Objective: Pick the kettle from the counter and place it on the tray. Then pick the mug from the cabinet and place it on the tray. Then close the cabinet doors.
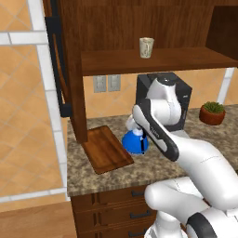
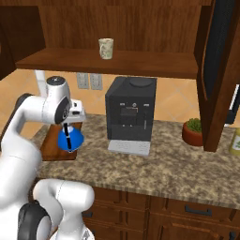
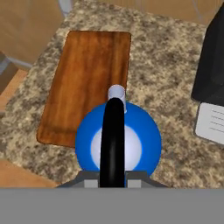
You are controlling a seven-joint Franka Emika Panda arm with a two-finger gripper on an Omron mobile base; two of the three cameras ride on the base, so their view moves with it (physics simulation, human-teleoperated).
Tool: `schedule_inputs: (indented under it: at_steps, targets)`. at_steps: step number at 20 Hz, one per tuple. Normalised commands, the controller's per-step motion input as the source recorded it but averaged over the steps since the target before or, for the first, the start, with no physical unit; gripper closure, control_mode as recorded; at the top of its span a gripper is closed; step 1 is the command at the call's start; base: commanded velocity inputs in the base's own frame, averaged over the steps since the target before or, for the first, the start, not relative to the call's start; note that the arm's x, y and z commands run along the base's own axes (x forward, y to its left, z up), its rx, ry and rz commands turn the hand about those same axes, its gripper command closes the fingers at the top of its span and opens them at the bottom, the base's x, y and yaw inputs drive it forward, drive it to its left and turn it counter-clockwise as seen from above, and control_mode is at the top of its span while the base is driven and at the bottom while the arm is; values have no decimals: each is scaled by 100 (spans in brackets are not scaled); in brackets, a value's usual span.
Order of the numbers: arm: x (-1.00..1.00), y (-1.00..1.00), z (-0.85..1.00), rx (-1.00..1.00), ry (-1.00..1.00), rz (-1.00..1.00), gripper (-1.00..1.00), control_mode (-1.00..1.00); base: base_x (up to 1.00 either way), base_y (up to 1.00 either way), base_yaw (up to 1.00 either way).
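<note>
Right under your camera, the black handle (image 3: 112,140) of the kettle (image 3: 144,140) runs up the middle, and your gripper (image 3: 112,175) is pinched on it. The kettle hangs in the air, low over the counter (image 3: 170,78). In the left base view it sits just beside the tray's near right edge, maybe a bit over it.

The tray (image 3: 87,83) lies ahead of the kettle and a little to the left in the hand view. Its long side runs away from you, the same way as the handle. So I think you need to carry the kettle forward and left, then set it down.

You have one kettle, one tray, one mug (image 1: 146,47) on the cabinet (image 1: 111,23) shelf, and one arm.
</note>
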Motion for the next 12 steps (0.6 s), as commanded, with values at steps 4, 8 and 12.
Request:
schedule_inputs:
  at_steps: [4, 8, 12]
  targets:
    - [57, 59, -15, 0, -1, 3, 100, -100, 0, 0, 0]
    - [74, 36, -22, 0, 0, 0, 100, -100, 0, 0, 0]
    - [74, 40, -21, 0, 0, 0, 100, -100, 0, 0, 0]
